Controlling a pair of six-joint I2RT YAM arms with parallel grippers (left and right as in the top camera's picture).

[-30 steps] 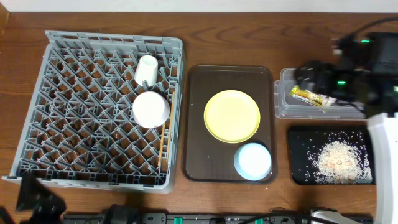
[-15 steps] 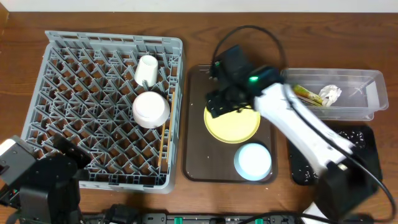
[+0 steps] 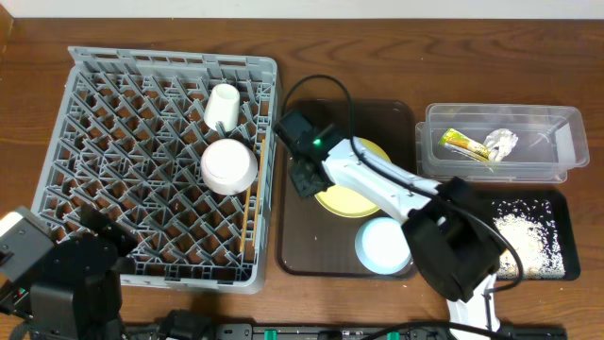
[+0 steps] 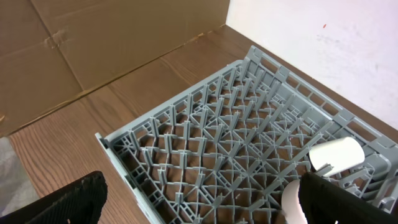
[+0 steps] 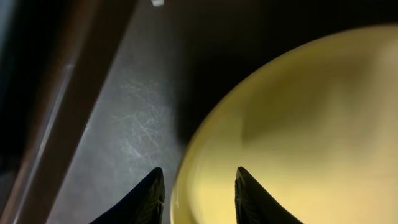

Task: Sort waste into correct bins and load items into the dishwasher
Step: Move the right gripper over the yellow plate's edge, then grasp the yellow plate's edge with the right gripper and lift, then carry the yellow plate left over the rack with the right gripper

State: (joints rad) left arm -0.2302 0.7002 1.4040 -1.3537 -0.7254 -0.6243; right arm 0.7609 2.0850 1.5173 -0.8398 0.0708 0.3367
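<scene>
My right gripper is low over the left rim of the yellow plate on the brown tray. In the right wrist view its fingers straddle the plate rim: one over the tray, one over the plate, with a gap left. The grey dish rack holds a white cup, a white bowl and chopsticks. My left gripper hangs open and empty above the rack's near corner. A light blue bowl sits on the tray's front.
The brown serving tray lies right of the rack. A clear tub at the far right holds a green-and-yellow wrapper and a white tissue. In front of it, a black tray holds rice scraps.
My right arm has swung from the clear tub across to the plate's left rim, and its jaws have narrowed. The left arm has come into view at the front left.
</scene>
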